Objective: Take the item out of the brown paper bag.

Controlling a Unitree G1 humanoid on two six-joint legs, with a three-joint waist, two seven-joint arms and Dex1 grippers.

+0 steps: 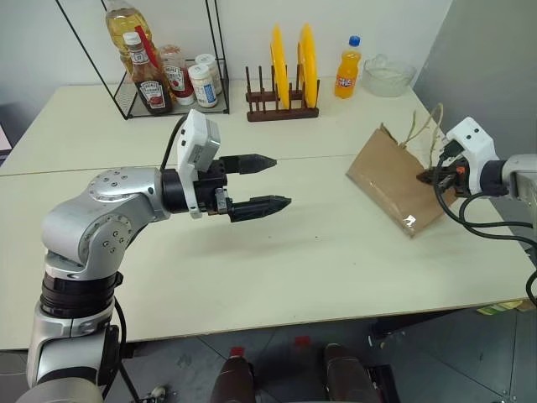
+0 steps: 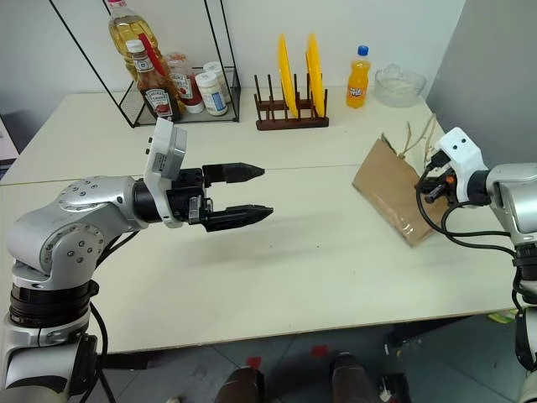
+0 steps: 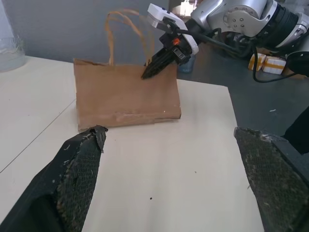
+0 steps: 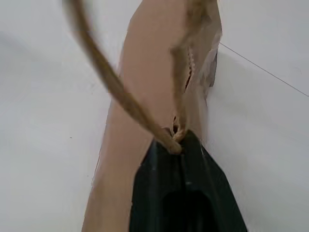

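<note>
Two arms: we read them L to R.
L gripper point(image 1: 258, 182): fingers spread wide, nothing held, level over bare tabletop point(image 1: 319, 252), aimed at the bag; we judge it's waiting to reach in once the mouth opens.
Brown paper bag point(image 1: 390, 178): leaning on the table's right side, cord handles point(image 3: 120, 34) up.
R gripper point(image 3: 147, 74): closed on the bag's top edge by a handle root, prob. to steady it.
Cola bottle: can't see it; presumably inside.

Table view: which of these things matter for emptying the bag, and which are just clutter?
In play: brown paper bag; right gripper, shut on its top edge; left gripper, open.

Clutter: orange soda bottle, yellow plates, ketchup bottle, glass bowl.
</note>
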